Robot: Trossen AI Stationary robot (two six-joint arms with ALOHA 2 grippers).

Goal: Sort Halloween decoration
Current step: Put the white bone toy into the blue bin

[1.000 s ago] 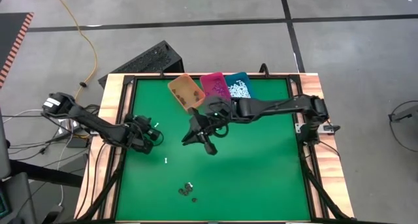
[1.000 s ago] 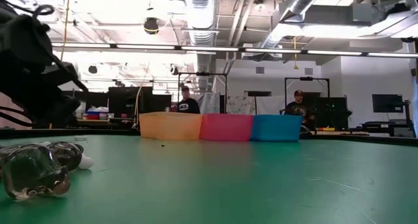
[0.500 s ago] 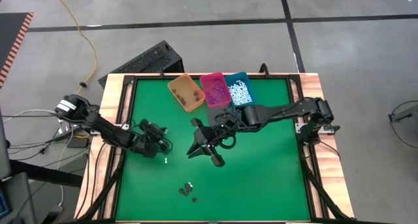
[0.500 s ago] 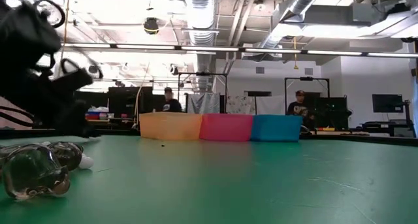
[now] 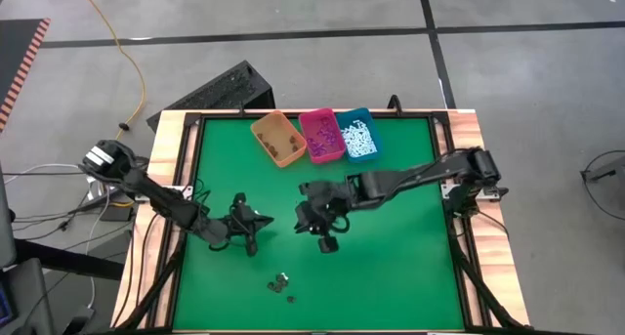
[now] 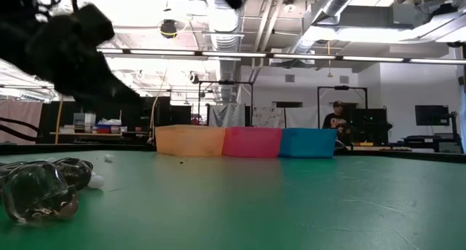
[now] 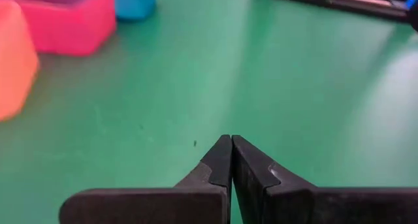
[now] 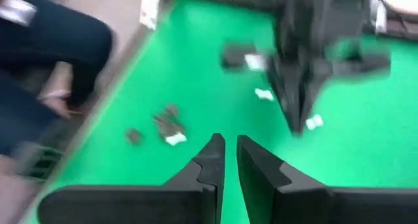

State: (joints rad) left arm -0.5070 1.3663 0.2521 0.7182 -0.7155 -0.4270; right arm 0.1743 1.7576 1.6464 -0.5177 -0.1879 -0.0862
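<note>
Green counter (image 5: 391,267): left gripper (image 5: 252,245) pressed together, right gripper (image 5: 326,244) slightly parted, empty; white stick (image 8: 314,122) could be knocked away.

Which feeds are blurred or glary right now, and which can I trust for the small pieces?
Right wrist view: smeared by motion; left arm and pieces soft. Low view: near clear object out of focus, left arm a dark blur, ceiling lights glaring. Left wrist view: fingers sharp, bins soft. High view: evenly lit, pieces tiny.
</note>
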